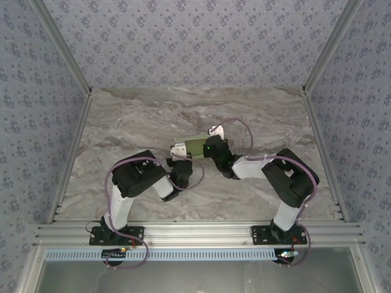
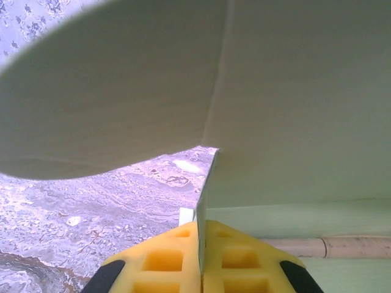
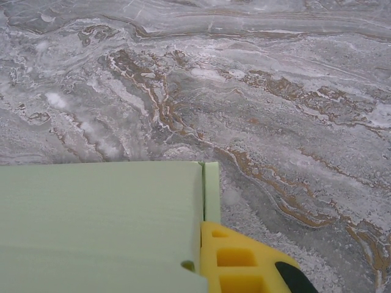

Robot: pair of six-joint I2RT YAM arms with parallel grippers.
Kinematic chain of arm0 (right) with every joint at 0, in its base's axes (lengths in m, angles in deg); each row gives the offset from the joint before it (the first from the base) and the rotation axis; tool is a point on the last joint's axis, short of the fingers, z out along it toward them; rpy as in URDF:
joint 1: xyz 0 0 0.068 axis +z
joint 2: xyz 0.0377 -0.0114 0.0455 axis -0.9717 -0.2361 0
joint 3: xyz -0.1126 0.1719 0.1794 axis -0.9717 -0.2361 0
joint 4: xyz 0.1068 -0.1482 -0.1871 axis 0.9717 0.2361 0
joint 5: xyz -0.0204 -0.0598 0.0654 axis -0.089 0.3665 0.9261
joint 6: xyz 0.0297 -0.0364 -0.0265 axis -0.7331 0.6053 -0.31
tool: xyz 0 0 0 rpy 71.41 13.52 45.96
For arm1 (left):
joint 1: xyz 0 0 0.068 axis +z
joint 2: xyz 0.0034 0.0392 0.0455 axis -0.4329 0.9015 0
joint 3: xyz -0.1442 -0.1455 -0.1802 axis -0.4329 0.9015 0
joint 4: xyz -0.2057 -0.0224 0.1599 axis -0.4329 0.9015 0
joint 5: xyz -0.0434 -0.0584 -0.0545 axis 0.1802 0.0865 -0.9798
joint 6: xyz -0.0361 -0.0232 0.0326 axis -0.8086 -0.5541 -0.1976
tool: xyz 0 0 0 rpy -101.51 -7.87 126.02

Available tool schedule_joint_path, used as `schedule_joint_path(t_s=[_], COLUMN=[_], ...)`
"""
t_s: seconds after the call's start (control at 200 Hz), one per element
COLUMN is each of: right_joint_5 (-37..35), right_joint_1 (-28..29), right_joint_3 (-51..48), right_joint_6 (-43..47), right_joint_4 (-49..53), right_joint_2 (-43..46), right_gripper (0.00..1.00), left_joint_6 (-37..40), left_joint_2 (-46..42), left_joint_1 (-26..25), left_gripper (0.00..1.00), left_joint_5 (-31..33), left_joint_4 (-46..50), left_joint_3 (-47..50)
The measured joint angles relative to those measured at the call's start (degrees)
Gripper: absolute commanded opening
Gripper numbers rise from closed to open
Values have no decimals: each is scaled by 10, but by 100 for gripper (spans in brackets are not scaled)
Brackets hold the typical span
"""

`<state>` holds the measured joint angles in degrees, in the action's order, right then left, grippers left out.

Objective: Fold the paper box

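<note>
Progress looked partial: you had the paper box (image 1: 197, 146) near the middle of the surface (image 1: 140, 122), jaws of left gripper (image 2: 200, 244) and right gripper (image 3: 203, 244) each clamped on a card edge, panels creased, flaps apparently not yet closed.

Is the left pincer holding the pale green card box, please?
Yes, the left pincer clamps an edge of the pale green card box between its yellow pads.
</note>
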<state>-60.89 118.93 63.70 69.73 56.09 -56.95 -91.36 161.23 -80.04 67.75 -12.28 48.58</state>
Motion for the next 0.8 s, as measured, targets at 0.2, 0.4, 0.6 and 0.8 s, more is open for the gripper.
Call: schedule_joint_path(t_s=[0.2,0.4,0.6,0.8], right_joint_5=[-5,-13,-22,-29], right_joint_1=[2,6,11,13], right_joint_3=[4,9,18,26], right_joint_6=[0,0,0,0], right_joint_4=[11,29,49,66], right_joint_2=[1,5,5,5], right_gripper=[0,0,0,0], left_joint_6=[-14,-24,-33,-50], left_joint_2=[-23,-50,-95,-154], left_joint_1=[-1,-1,-2,-1], left_gripper=[20,32,39,47], left_joint_5=[-15,-28,-59,-94], left_joint_4=[64,107,173,234], left_joint_3=[14,26,36,38])
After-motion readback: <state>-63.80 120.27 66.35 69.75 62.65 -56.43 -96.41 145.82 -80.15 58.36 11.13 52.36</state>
